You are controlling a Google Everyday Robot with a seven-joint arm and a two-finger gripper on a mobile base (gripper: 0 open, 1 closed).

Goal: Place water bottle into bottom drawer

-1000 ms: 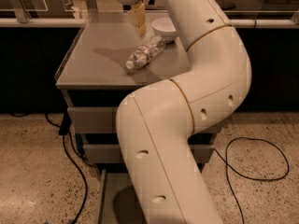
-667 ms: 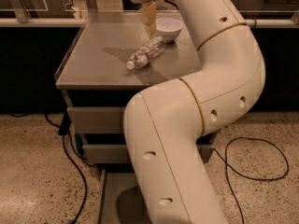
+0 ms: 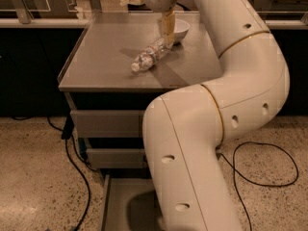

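A small clear crinkled water bottle (image 3: 151,57) lies on its side on the grey tabletop (image 3: 103,57), well apart from where it belongs. Its white cap points toward the front left and its base toward the back right. A pale label band wraps its middle, but no brand or writing can be read on it, nor anywhere else in the scene.

The robot's hand (image 3: 166,32) hangs just above the bottle's base end. It is spread wide open, and it does not appear to hold the bottle. Just behind the hand sits a white bowl (image 3: 180,29), close to the bottle's base.

Below the tabletop are two closed grey drawers (image 3: 103,124). Beneath them, at floor level, the bottom drawer (image 3: 120,203) stands pulled open, with a flat floor and low side walls. The thick white arm (image 3: 240,81) partly hides it. Dark cables (image 3: 72,162) trail over the speckled floor.

The step in hand looks like the approach to the grasp; the bottle is not yet lifted. The next move likely calls for lowering the hand squarely across the bottle's body, clear of the bowl, and closing gently, since thin plastic can roll or crumple.
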